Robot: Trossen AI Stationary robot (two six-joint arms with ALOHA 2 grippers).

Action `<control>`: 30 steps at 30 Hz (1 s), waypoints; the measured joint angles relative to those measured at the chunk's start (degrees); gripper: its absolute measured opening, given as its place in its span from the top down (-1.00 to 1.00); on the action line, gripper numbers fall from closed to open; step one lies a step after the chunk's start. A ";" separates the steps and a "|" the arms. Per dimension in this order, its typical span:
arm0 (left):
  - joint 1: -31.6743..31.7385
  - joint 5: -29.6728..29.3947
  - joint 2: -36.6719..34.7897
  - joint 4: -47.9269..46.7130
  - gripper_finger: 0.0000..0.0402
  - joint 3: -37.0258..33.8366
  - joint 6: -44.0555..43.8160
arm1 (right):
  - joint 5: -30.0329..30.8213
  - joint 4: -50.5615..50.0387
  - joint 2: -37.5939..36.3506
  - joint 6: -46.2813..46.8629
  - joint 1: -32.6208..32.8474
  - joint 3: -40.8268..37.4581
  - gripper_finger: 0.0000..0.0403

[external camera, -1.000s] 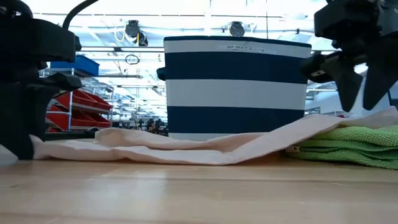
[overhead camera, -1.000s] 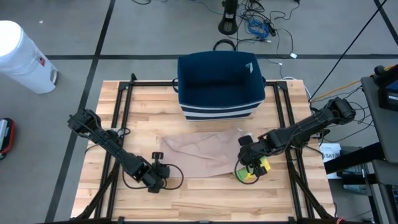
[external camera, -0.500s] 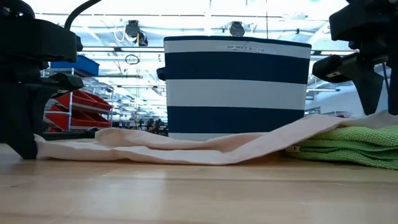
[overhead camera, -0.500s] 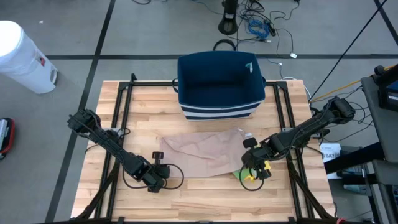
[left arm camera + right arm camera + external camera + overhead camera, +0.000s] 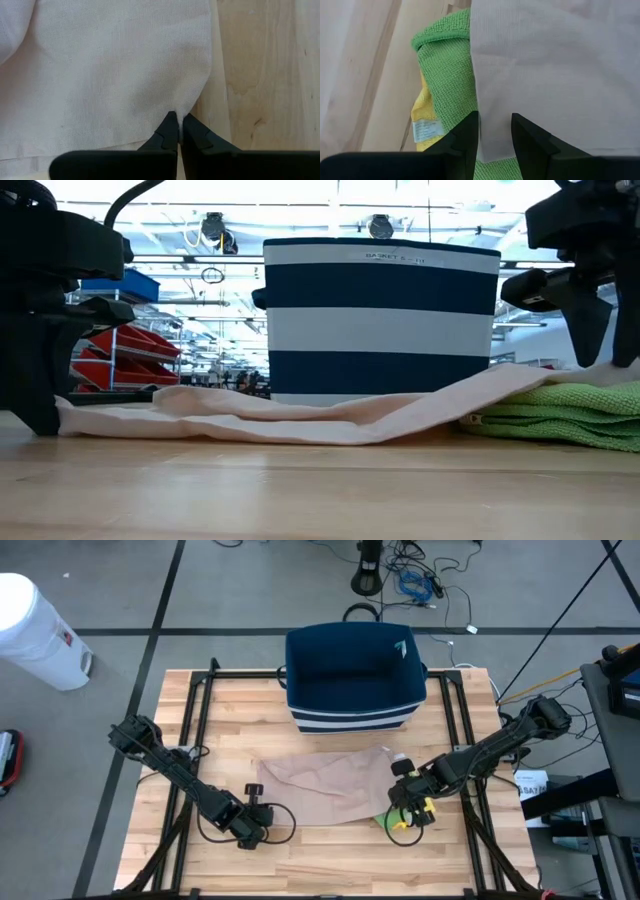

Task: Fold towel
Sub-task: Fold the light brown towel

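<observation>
Our left gripper (image 5: 177,131) pinched tight on towel (image 5: 110,75) edge, our right gripper (image 5: 495,132) part-open astride towel corner over green cloth (image 5: 447,85)

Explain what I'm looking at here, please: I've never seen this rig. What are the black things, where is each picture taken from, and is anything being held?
Two robot arms work at a wooden table. One picture looks straight down, one looks level across the tabletop, and two come from cameras on the arms' wrists. A pale towel lies flat before a striped basket, partly over a green cloth and a yellow cloth. The left gripper has pinched the towel's edge. The right gripper stands open astride the towel's other edge, not yet closed.
</observation>
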 joint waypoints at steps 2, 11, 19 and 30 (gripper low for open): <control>0.00 0.02 0.00 0.00 0.99 0.00 0.00 | -0.04 0.25 0.00 0.56 0.00 0.00 0.49; 0.00 0.09 0.00 0.00 0.99 0.00 0.60 | -1.70 2.26 1.59 0.82 0.00 -0.02 0.49; 0.22 0.38 -0.02 0.02 0.99 0.00 0.89 | -1.52 1.89 2.34 -0.16 0.00 -0.02 0.54; 0.22 0.35 -0.02 0.02 1.00 -0.01 1.09 | -1.90 1.99 2.38 -0.16 0.00 -0.30 0.78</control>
